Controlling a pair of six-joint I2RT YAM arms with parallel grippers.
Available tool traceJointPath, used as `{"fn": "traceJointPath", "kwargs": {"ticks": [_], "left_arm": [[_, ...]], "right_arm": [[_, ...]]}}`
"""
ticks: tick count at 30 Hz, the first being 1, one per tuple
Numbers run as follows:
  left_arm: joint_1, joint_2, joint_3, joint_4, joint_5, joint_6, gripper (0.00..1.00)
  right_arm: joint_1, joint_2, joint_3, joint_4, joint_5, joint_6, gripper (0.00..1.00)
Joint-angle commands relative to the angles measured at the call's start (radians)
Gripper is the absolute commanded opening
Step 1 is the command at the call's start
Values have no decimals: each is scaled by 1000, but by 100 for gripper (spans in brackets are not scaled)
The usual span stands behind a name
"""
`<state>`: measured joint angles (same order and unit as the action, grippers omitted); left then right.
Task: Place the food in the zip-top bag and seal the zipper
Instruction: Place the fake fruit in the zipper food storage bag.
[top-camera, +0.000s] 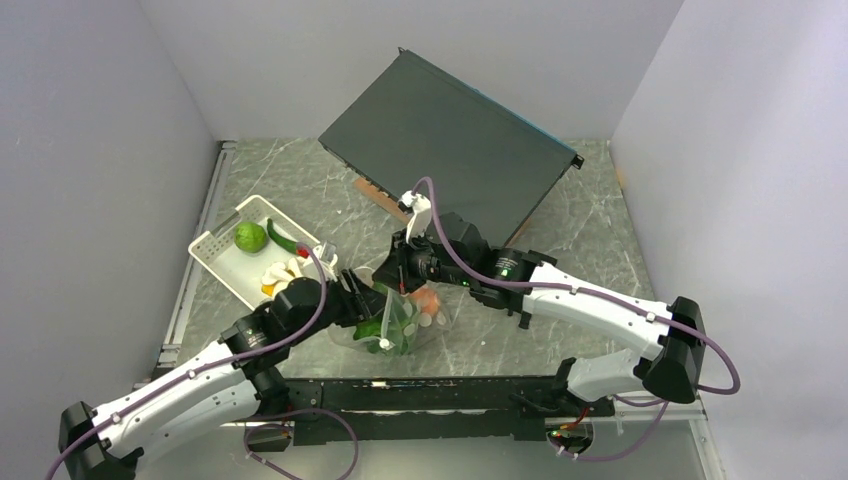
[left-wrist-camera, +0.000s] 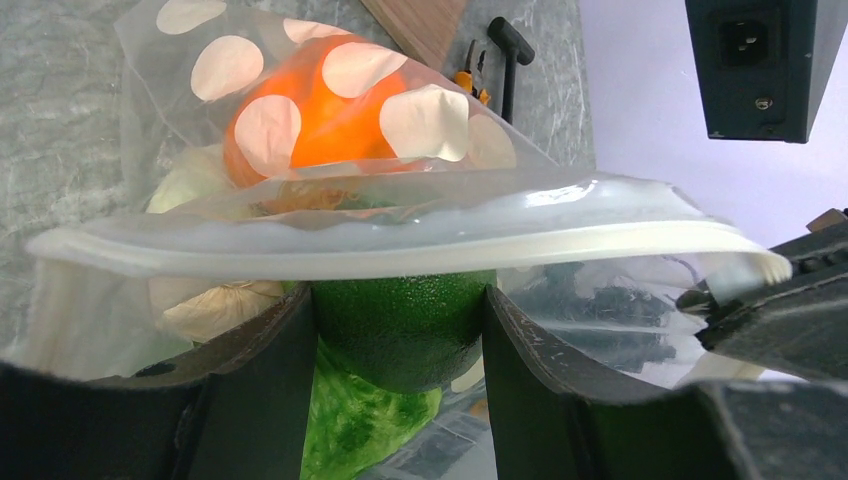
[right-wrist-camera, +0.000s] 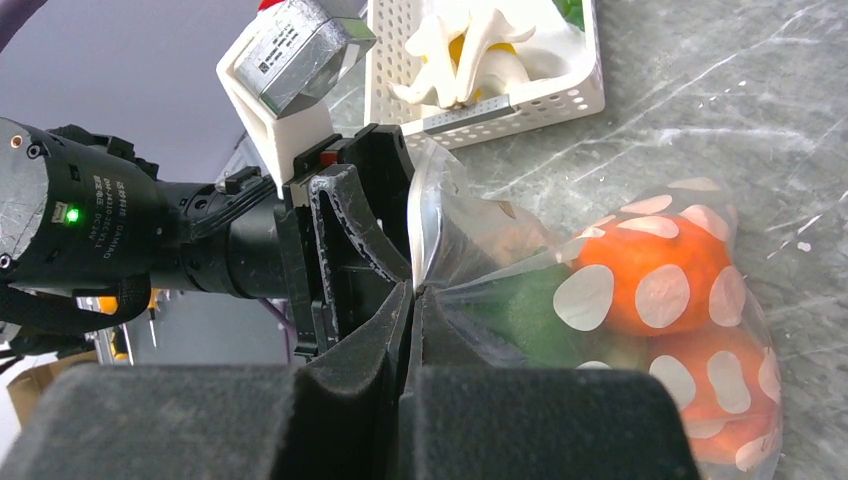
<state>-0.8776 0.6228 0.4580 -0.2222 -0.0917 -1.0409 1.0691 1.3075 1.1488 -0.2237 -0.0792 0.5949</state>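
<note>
Green fruit (left-wrist-camera: 400, 335) between left fingers (left-wrist-camera: 250, 400), at bag (left-wrist-camera: 200, 40)

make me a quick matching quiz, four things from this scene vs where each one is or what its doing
1 orange
2 mushrooms
3 right claw
4 left claw

A pinched shut on the bag edge
B in the basket
C inside the bag
D closed around a green fruit

Pairs: 1-C, 2-B, 3-A, 4-D
</note>
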Motion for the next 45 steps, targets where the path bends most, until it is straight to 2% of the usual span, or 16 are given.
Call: {"fn": "traceJointPath", "kwargs": {"ticks": [1,3,6,8,19,27,33,36,39,43,45], "left_arm": [[-3,-14,37,-14,6,10,33],[-3,-16,48,-52,-1,19,44],[-3,-24,57,-81,1,22,70],[-3,-22,77,-98,5,45,78],[-3,3,165,-207,-13,77,89],[-3,11,202,-295,-51,90,81],[-3,53,194,-254,-49,100,77],[-3,107,215,-253,-30,118,67],[-3,151,226,-249,-10,130,65],[-3,170,219,-241,10,151,52],[-3,151,204,-234,5,149,42]], "right_arm": [[7,4,84,47,13,-20,0],[6,-14,54,74,32,-22,0],[8,-18,40,98,43,-16,0],[8,-5,59,75,37,-21,0],[8,-34,17,70,68,-39,0],[7,-54,3,73,72,-46,0],[8,-53,13,72,71,-49,0],[6,-52,20,77,62,-43,0],[8,-51,22,85,52,-35,0],[8,-48,25,83,47,-35,0],[8,-52,21,82,52,-38,0]]}}
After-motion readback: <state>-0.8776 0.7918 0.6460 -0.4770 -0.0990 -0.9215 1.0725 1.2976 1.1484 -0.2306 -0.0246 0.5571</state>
